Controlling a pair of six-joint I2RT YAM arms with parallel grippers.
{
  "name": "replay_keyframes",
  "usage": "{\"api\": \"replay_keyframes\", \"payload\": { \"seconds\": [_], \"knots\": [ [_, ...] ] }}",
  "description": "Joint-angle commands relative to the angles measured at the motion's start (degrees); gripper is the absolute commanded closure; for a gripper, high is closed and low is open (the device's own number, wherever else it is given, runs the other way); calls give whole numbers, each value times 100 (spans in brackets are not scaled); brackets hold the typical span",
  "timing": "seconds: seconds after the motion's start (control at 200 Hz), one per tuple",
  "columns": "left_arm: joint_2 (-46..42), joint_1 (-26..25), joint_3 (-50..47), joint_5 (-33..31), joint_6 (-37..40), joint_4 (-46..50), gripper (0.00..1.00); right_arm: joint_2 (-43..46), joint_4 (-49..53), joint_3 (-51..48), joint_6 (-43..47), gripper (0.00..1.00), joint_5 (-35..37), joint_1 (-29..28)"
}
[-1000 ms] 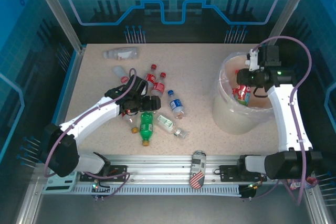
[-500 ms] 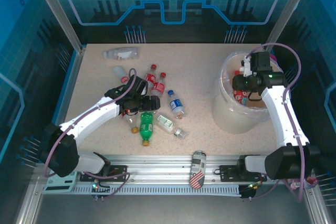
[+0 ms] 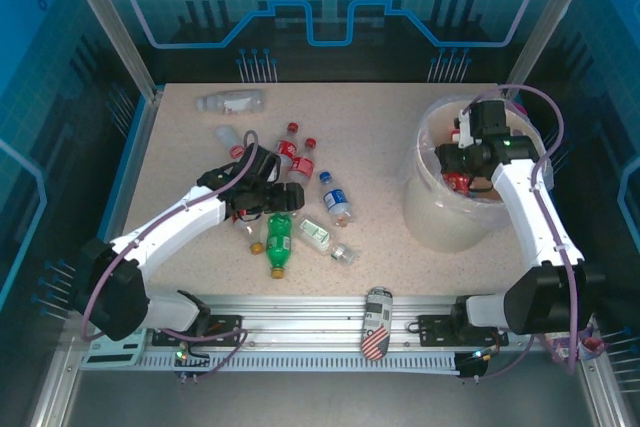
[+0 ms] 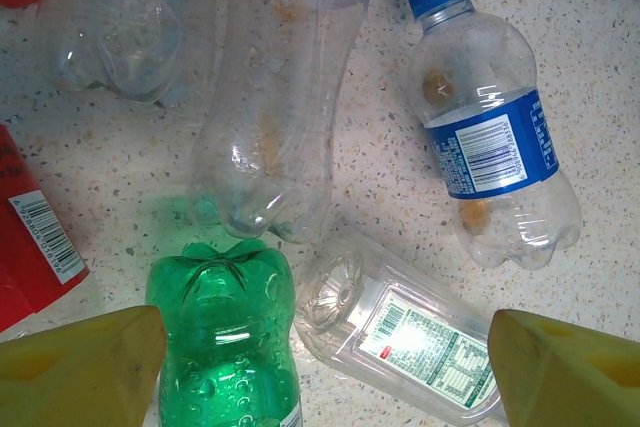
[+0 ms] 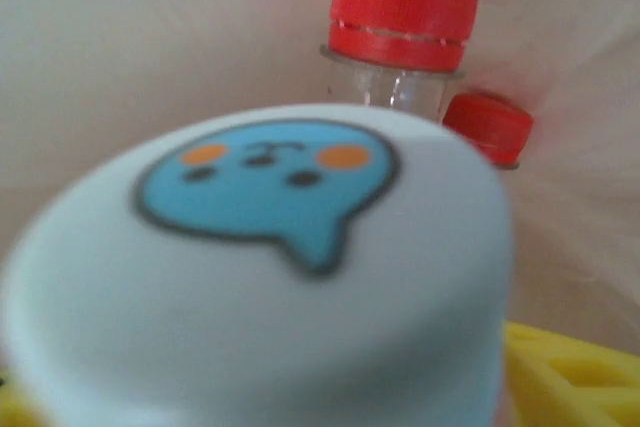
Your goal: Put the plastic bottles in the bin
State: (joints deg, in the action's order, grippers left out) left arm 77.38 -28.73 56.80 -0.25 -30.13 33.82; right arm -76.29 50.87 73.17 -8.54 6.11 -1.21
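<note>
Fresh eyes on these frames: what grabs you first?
A heap of plastic bottles lies left of centre on the table, a green bottle and a blue-labelled bottle among them, the left hand open over it. On the right, the right hand hangs over the mouth of the cream bin; its wrist view has a blurred pale cap with a blue cartoon face right at the lens, red caps behind.

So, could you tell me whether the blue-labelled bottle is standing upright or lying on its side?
Lying on its side: the blue-labelled bottle rests lengthwise on the speckled table, cap and base both showing.
</note>
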Motion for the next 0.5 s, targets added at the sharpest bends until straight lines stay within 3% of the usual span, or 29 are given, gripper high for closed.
{"api": "replay_keyframes", "payload": {
  "seconds": [0.0,0.495],
  "knots": [
    [-153,-45,-106,-68,-122,80,15,95,257,335,40,23,143,-119],
    [-285,2,41,-306,-42,679,9,401,967,1794,271,0,516,-268]
  ]
}}
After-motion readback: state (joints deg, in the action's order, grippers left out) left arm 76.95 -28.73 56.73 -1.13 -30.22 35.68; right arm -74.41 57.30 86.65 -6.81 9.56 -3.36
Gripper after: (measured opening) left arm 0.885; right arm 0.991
